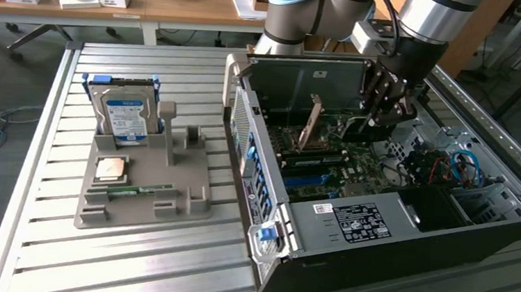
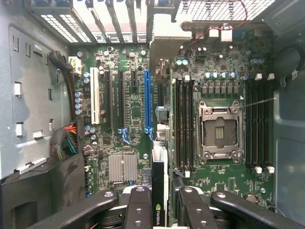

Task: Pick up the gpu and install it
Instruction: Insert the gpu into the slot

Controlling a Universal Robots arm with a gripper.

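Gpu (image 2: 158, 210) is gripped edge-on between the jaws, which are clenched on it inside the open computer case (image 1: 374, 245) — upper right of the exterior view. It is held above the motherboard (image 2: 128, 119), near the long blue slot (image 2: 147, 100), and is not yet seated. Installation is judged to be in hand — close alignment of card edge with slot is called for before any pressing.
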